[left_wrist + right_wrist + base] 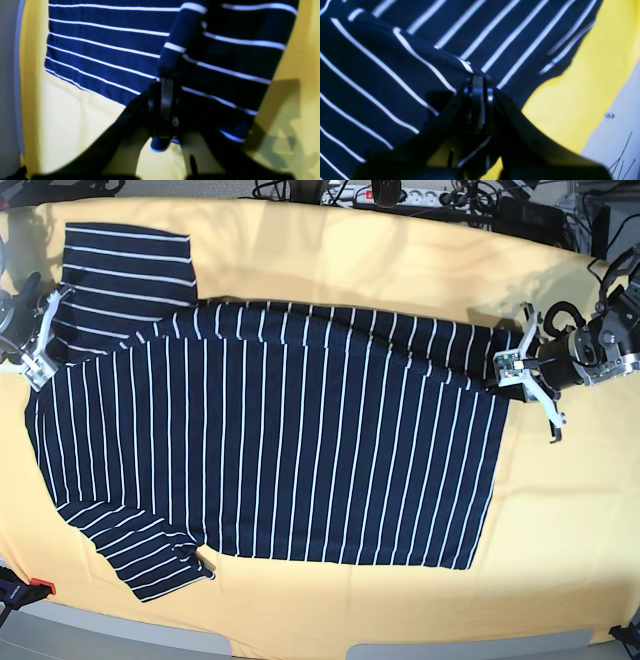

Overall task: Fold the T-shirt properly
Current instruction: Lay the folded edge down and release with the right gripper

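We see the T-shirt (270, 450) partly lifted off the yellow bench (560, 510). Left end effector (508, 370) pinches its 3 o'clock edge; right end effector (42, 340) clamps cloth at 9 o'clock (both lifting folds).

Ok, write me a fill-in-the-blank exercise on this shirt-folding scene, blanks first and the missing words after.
1. The T-shirt is dark navy with thin ____ stripes.
2. The cloth covering the table is ____.
3. The left gripper is shut on the T-shirt's ____ edge, the end away from the sleeves.
4. The right gripper is ____ on the T-shirt near a sleeve.

Missing words: white; yellow; bottom; shut
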`<state>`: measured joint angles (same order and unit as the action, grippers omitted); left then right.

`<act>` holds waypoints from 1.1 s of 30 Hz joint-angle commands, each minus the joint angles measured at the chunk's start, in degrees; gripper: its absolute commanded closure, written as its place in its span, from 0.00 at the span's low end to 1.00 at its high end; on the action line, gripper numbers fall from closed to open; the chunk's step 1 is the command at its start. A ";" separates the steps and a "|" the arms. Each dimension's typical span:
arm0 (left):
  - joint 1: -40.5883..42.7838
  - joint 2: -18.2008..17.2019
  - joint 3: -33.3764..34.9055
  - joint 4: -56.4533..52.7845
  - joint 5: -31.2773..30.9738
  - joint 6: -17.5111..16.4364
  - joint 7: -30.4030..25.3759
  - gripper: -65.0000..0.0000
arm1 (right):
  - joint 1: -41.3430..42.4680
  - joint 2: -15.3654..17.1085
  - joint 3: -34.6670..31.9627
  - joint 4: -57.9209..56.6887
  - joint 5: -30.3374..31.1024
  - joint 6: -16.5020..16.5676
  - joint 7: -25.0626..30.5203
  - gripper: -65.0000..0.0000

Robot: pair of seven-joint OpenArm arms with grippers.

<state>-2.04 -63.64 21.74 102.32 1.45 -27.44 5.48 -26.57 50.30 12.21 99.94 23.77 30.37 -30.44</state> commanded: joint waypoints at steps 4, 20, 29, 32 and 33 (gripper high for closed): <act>-0.85 -1.01 -0.74 0.31 -0.46 3.56 -0.96 1.00 | 1.84 1.29 0.68 -1.60 0.37 -1.88 1.77 1.00; -4.24 -0.50 -0.74 0.31 4.00 3.26 -1.14 0.55 | 1.84 -1.68 0.48 -1.73 -2.97 -4.52 1.97 0.78; -5.81 -0.35 -0.74 0.31 -2.03 3.32 -1.09 0.38 | 2.67 -1.68 0.48 -1.64 -2.82 -3.48 1.73 0.45; -5.77 -0.37 -0.74 0.31 -2.23 3.23 -1.09 0.38 | 4.26 -1.68 0.57 -0.24 -1.64 1.29 0.63 0.45; -5.77 -0.37 -0.74 0.31 -2.23 2.97 -1.07 0.38 | 4.63 -1.64 0.61 0.76 0.42 3.19 -0.50 0.45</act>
<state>-6.83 -62.83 21.74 102.15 -0.05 -25.12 5.10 -22.39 47.29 12.10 99.68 23.77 33.19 -32.08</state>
